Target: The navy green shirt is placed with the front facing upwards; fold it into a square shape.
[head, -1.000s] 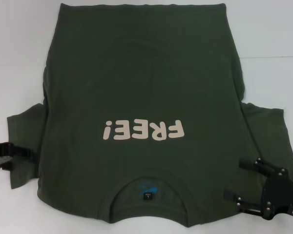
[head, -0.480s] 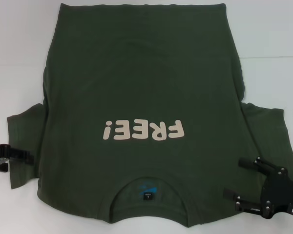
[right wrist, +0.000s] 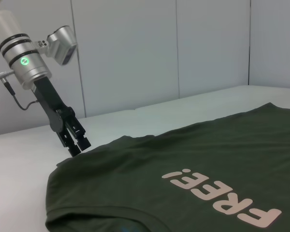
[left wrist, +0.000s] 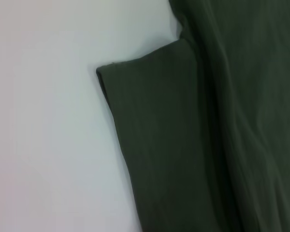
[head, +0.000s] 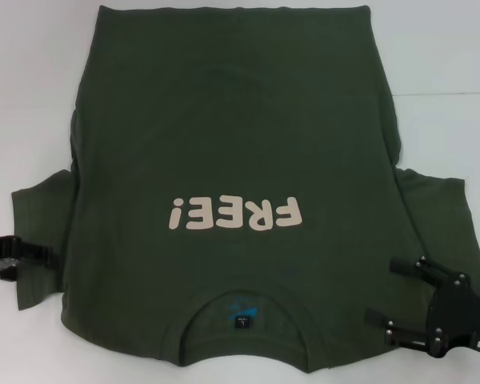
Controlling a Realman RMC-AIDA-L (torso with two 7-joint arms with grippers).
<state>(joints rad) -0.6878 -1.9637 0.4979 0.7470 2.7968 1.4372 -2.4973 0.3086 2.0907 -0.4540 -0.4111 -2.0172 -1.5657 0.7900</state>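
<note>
The dark green shirt [head: 232, 160] lay flat, print up, across the middle of the white worktop [head: 32, 80], collar [head: 242, 298] at the near edge, hem toward the far edge. No fold visible; both sleeves were spread out toward the side edges, so task looked barely started. Left hand [head: 44, 254] sat low at the left sleeve [head: 40, 232] near the near-left corner, tips on or just over the cloth; contact unclear. In the right wrist view the left hand's [right wrist: 79, 143] fingers looked close together at the sleeve edge, but I couldn't tell if they were shut or pinching fabric. Right hand [head: 384, 292] was over the right sleeve [head: 444, 224] near the near-right corner, fingers apart, nothing between them. Symmetric placement suggests both arms were staged to take a sleeve or shoulder each and bring the sides inward. Risk as I read it: a loose pinch dragging the body instead of the sleeve.
</note>
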